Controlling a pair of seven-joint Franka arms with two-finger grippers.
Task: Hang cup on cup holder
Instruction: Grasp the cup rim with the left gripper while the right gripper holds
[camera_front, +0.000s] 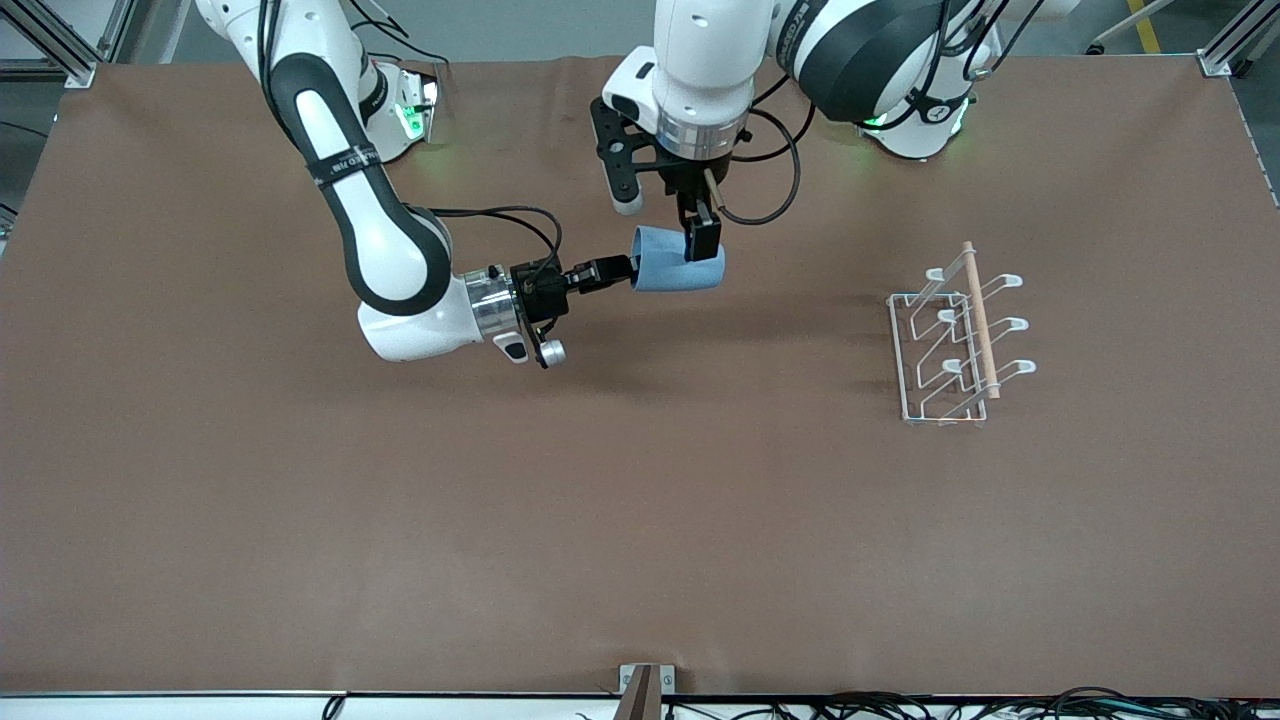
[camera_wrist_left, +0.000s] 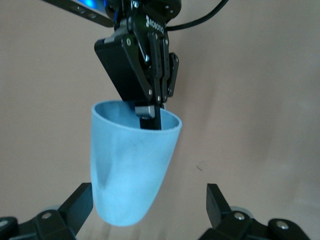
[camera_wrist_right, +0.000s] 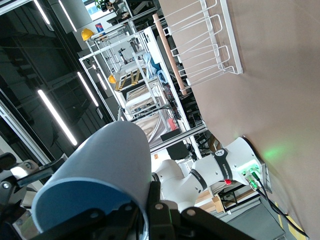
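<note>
Brown cloth covers the table (camera_front: 300, 520), with the cup holder (camera_front: 955, 345) standing toward the left arm's end. Over the middle, the right gripper (camera_front: 622, 270) pinches the rim of the sideways blue cup (camera_front: 678, 265), while the left gripper (camera_front: 700, 240) brackets its base with fingers spread. This looks like a handover; next the left fingers must close. The cup's base is in frame in the right wrist view.
</note>
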